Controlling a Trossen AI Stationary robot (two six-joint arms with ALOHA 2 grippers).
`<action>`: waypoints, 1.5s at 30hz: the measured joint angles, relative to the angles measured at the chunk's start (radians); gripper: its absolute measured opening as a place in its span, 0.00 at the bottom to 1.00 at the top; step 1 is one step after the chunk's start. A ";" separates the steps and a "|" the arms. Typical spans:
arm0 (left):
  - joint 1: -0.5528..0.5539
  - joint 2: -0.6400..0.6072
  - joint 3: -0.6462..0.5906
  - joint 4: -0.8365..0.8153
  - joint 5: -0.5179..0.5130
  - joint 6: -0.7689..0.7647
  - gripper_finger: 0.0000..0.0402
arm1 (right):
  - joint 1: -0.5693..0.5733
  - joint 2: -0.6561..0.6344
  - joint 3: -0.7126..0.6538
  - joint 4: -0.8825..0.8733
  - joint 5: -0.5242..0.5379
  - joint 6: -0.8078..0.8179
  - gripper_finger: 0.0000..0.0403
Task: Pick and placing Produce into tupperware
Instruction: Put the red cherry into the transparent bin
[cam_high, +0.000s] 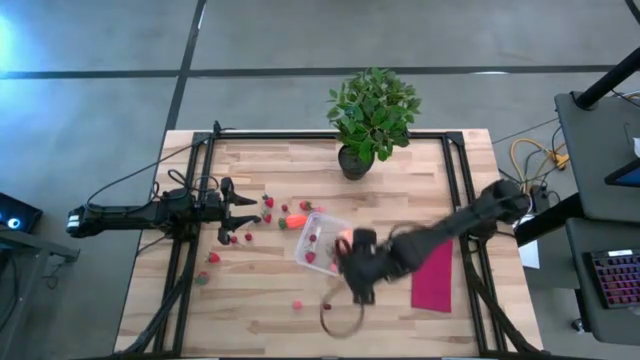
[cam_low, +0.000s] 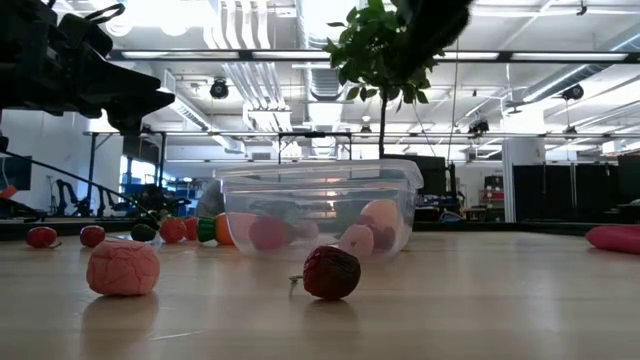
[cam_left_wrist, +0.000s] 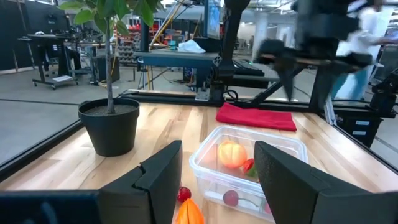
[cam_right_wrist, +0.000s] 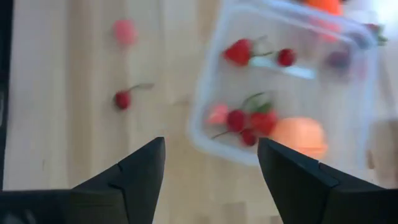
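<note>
Pale wooden planks make up the table (cam_high: 400, 320), which stands on a grey floor with a potted plant (cam_high: 370, 115) at its far edge and a magenta cloth (cam_high: 433, 278) lying flat toward the right side. Near the middle sits the clear tupperware (cam_high: 322, 243), and in it lie a round orange-pink fruit (cam_left_wrist: 230, 154) and several small red strawberry pieces (cam_right_wrist: 249, 119). An orange-red piece with a green top (cam_high: 294, 220) lies on the wood just beside the container's left edge. More tiny red pieces (cam_high: 213, 257) are scattered over the table to the left of the container and in front of it. The right claw (cam_high: 356, 290) hangs over the table just beside the container's near right corner, its fingers (cam_right_wrist: 142, 171) spread apart with nothing between them. The left claw (cam_high: 240, 212) waits well above the left part of the table, pointing toward the container, its fingers (cam_left_wrist: 163, 174) also apart and empty.
</note>
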 joint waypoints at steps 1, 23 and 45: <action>0.000 0.000 0.000 0.000 0.000 0.000 0.47 | 0.024 0.010 -0.005 0.016 0.014 0.012 0.62; 0.000 -0.002 0.000 0.000 0.000 0.000 0.47 | 0.088 0.360 0.045 0.342 -0.065 0.064 0.58; 0.000 -0.001 0.000 0.000 0.000 0.000 0.47 | 0.084 0.395 0.101 0.262 -0.035 0.081 0.48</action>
